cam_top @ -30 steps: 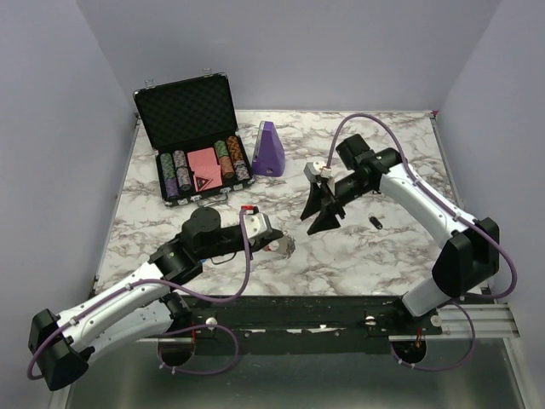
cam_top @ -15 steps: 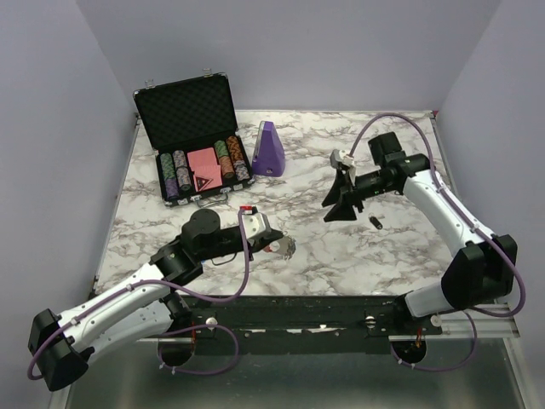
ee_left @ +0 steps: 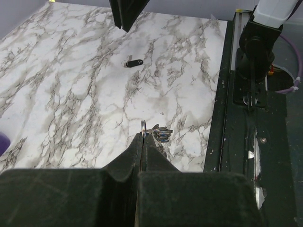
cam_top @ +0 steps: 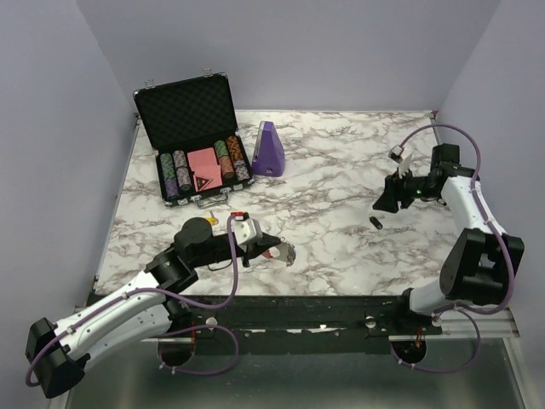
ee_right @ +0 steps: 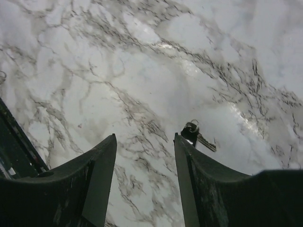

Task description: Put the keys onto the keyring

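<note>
Cannot count the keys (ee_left: 162, 134) in the left wrist view, a small blurred clump beside the thin silvery sliver of keyring (ee_left: 143, 126) poking from the closed jaws of the left gripper (ee_left: 143, 138), with the rest of the loop buried between them. Loses most of the right gripper (ee_left: 125, 19) to that picture's top edge. Cannot read the black key (cam_top: 375, 223) from above, a mere dark speck, and in the right wrist view finds its head partly lost against one finger (ee_right: 208, 189).
</note>
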Controlling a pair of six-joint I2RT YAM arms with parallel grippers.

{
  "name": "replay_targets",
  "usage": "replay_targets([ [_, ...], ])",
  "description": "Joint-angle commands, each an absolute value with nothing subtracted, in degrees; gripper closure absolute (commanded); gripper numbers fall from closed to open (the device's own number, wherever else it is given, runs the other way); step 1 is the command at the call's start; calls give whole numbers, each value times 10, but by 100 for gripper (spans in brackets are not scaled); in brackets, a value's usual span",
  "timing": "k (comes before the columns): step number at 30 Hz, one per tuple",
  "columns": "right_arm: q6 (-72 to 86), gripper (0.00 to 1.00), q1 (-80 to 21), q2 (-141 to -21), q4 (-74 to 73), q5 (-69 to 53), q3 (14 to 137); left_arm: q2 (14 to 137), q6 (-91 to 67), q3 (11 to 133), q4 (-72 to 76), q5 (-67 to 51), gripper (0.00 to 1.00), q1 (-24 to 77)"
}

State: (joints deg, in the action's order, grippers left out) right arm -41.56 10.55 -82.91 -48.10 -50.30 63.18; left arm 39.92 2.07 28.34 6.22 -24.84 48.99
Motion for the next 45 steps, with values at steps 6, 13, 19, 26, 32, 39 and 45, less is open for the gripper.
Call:
replay_targets([
  [6,-343,47,117,-963,-421,-380,646,381,19,288,77,-267,100,492],
  [13,-283,51,116,-1005,-360,-354,642,377,22,287,76,-265,100,491],
  [19,-266,56,116,-1034,-339,-356,649,380,23,289,69,-263,100,491],
  [26,-269,61,115,-1052,-346,-366,658,385,24,290,69,-263,100,491],
  [32,-278,64,110,-1064,-364,-372,664,386,25,291,67,-261,100,492],
  [39,-290,62,110,-1062,-381,-386,662,388,25,290,66,-260,100,491],
  [45,-291,62,109,-1063,-384,-384,661,388,25,292,65,-260,100,492],
])
